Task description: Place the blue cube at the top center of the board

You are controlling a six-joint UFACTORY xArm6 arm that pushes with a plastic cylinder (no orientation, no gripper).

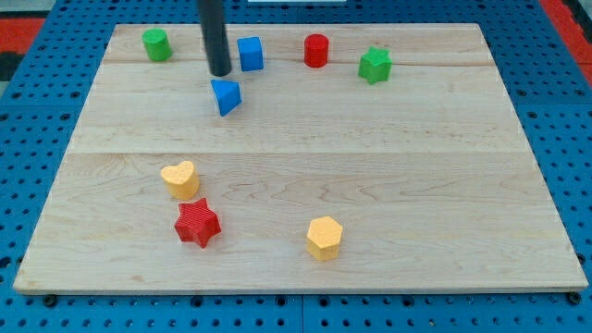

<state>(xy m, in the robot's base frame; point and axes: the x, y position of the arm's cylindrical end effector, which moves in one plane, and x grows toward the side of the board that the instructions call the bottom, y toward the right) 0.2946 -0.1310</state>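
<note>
Yellow hexagon (325, 238) nearest; blue cube (251, 54) upright, right of my tip (220, 72).

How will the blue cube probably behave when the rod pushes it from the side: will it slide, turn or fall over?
The blue cube looks squat with flat faces, so it should slide on the smooth wooden board, not tip or roll. My tip stands just to its left; an off-centre push would likely turn it. It seems light.
</note>
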